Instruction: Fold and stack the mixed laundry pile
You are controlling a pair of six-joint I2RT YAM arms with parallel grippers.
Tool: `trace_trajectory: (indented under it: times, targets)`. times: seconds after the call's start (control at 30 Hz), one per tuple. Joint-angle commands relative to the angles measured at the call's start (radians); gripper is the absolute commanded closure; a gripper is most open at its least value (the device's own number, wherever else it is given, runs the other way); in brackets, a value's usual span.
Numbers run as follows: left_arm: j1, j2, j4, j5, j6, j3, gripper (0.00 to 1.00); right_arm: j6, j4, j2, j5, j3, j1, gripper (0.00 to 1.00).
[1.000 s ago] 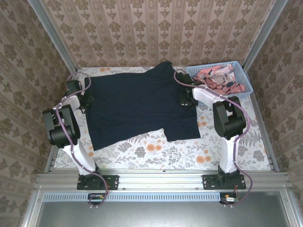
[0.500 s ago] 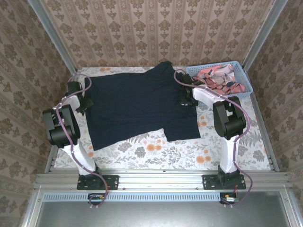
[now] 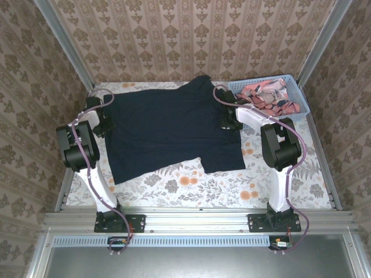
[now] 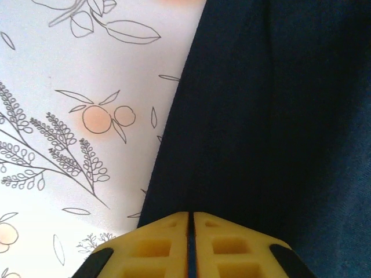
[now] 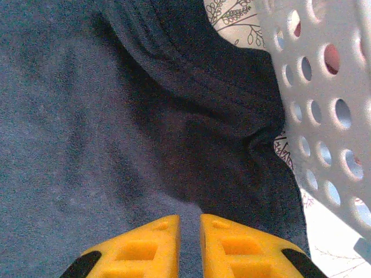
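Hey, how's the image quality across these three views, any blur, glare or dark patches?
Top external view: even, sharp light, but the navy T-shirt reads as one flat dark mass. Left wrist view: the tablecloth is bright, nearly washed out; yellow fingers slightly soft. Right wrist view: the close shirt fabric looks soft, and the basket wall glares pale.
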Motion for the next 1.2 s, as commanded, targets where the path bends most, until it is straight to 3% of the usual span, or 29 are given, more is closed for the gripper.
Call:
trace_trajectory:
  times: [0.0,0.1,0.4,0.5,0.6,0.8,0.83,0.9,0.97,1.17]
  targets:
    - [-0.007,-0.015,-0.051,-0.016,0.021,-0.007,0.92,0.009,-0.014,-0.027,0.009,-0.003,-0.006,0.83]
    - [0.003,-0.035,-0.065,-0.05,0.043,0.01,1.0,0.011,-0.026,-0.015,0.017,0.002,-0.007,0.83]
    - [0.056,-0.018,-0.162,-0.118,0.121,0.131,0.95,0.039,-0.062,0.023,0.018,0.017,-0.018,0.83]
    - [0.059,0.014,-0.181,-0.114,0.126,0.172,1.0,0.039,-0.059,0.021,0.009,0.017,-0.018,0.83]
    - [0.059,0.007,-0.175,-0.042,0.092,0.17,1.0,0.026,-0.049,0.006,-0.019,0.017,-0.015,0.83]
    - [0.012,-0.176,0.005,0.179,-0.044,-0.021,0.94,-0.013,0.019,-0.065,-0.04,-0.019,-0.01,0.83]
    - [-0.006,-0.204,0.042,0.219,-0.066,-0.057,1.0,-0.021,0.029,-0.066,-0.044,-0.015,-0.011,0.85]
    - [-0.042,-0.244,0.089,0.26,-0.102,-0.11,1.0,-0.028,0.024,-0.048,-0.045,0.015,-0.01,0.93]
    - [-0.077,-0.266,0.112,0.27,-0.126,-0.151,1.0,-0.034,0.014,-0.013,-0.061,0.054,-0.011,1.0]
    - [-0.12,-0.193,0.133,0.247,-0.136,-0.191,1.0,-0.041,-0.028,0.102,-0.081,0.165,-0.011,1.0]
